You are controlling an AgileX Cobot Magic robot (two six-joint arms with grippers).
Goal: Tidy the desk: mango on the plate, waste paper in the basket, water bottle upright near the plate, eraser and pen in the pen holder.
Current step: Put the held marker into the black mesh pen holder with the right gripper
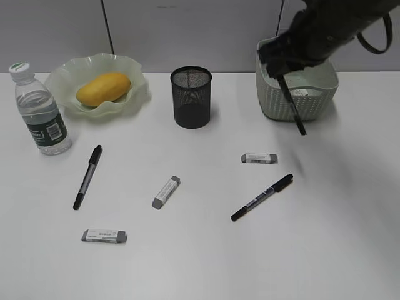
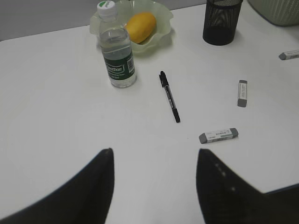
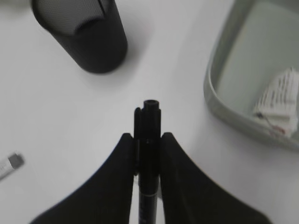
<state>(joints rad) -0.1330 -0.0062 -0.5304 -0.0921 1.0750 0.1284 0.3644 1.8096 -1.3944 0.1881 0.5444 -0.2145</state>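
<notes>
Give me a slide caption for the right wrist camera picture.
Right gripper clamps a black pen above the white desk, between black mesh pen holder and pale green basket holding waste paper.

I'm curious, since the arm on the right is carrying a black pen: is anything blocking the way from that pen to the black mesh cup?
Nothing visible does. The black pen hangs beside the pale green perforated basket; only bare white desk lies before the black wire-mesh pen holder.

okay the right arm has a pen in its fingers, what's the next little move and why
Probably carry the held pen left until it hangs over the pen holder's open top. The right gripper is shut on it, and in the exterior view it hangs in front of the basket, to the holder's right. Mango, paper and bottle already look sorted.
</notes>
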